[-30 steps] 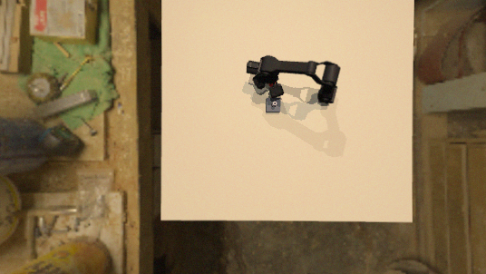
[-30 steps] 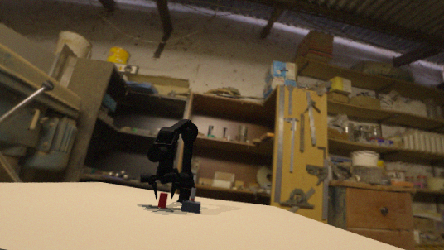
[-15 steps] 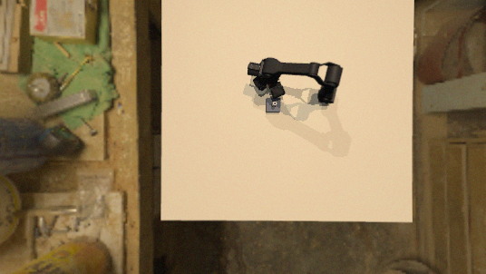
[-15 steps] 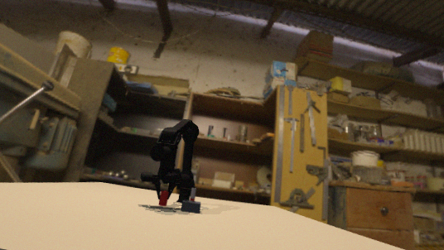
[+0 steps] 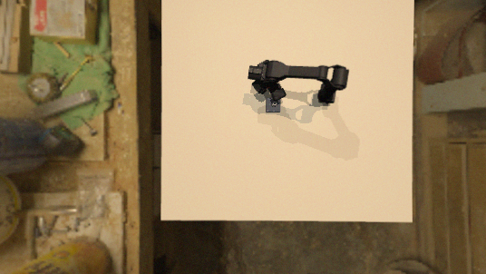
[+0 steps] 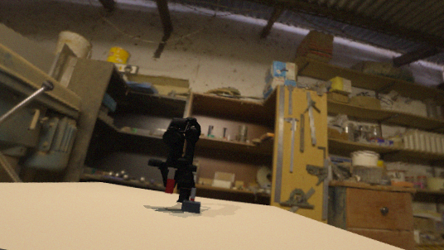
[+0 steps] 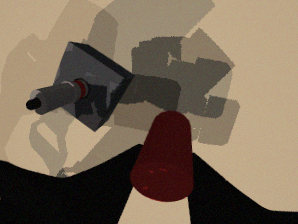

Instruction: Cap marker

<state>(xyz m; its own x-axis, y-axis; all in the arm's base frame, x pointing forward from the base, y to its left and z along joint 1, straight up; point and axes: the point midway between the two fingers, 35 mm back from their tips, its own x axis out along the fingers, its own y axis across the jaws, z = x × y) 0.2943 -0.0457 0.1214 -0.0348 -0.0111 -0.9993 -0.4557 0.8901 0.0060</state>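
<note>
From where I'm standing, the gripper (image 5: 268, 90) (image 6: 171, 178) (image 7: 165, 154) has its two fingers clamped on the red cap (image 6: 170, 185) (image 7: 162, 162), one on either side of it. In the exterior view the cap hangs beneath the fingers, up off the table (image 5: 218, 181) (image 6: 124, 223) (image 7: 270, 100) and leaning slightly.

The grey marker (image 5: 275, 104) (image 6: 193, 194) (image 7: 52, 97) stands upright in its dark holder block (image 5: 270, 109) (image 6: 191, 207) (image 7: 92, 75), bare of its cap, its black tip uppermost and a red band showing low down by the block. The exterior view puts the cap to the left of the marker and apart from it, near the block but not over it. Looking through the wrist view, I see marker and block off to the left, with the cap between the fingers at the near edge.

From above, the black arm (image 5: 304, 72) reaches in from the right, and the gripper sits just on the far side of the block. Up there the arm hides the cap from me.
</note>
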